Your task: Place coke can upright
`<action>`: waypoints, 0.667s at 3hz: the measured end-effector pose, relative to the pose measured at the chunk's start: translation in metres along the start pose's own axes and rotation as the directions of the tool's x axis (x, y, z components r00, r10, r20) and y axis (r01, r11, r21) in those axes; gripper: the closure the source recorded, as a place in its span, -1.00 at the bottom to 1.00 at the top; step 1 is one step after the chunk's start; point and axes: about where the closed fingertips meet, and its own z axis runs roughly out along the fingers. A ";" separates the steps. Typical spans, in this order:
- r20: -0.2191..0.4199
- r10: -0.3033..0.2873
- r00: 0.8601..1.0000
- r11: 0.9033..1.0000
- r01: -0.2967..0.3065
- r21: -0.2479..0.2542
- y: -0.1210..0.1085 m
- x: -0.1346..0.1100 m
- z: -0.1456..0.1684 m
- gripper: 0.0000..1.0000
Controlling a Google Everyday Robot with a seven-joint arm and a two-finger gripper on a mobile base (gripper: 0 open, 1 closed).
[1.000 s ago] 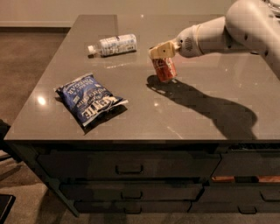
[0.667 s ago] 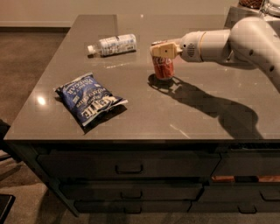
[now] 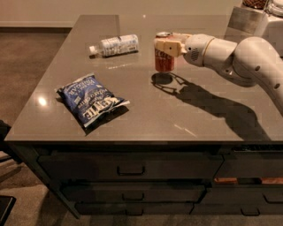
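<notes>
The red coke can (image 3: 164,62) is upright near the middle of the grey table (image 3: 146,114), towards the back. Its silver top shows above the fingers. My gripper (image 3: 167,45) reaches in from the right and is shut on the can's upper part. The can hangs a little above the tabletop, and its round shadow lies just below and in front of it. My white arm (image 3: 239,59) stretches away to the right edge.
A clear plastic bottle (image 3: 114,45) with a white label lies on its side at the back left. A blue chip bag (image 3: 91,103) lies at the front left. Drawers run below the table's front edge. A metal appliance (image 3: 258,13) stands at the back right.
The gripper has turned the can from tilted to upright and raised it slightly off the tabletop. The arm has swung lower across the right side. The bottle and bag have not moved.
</notes>
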 end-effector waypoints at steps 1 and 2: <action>0.074 -0.037 0.997 0.999 0.035 0.016 -0.002 0.000 -0.001 1.00; 0.107 -0.064 0.992 0.998 0.061 0.025 -0.002 0.001 -0.002 1.00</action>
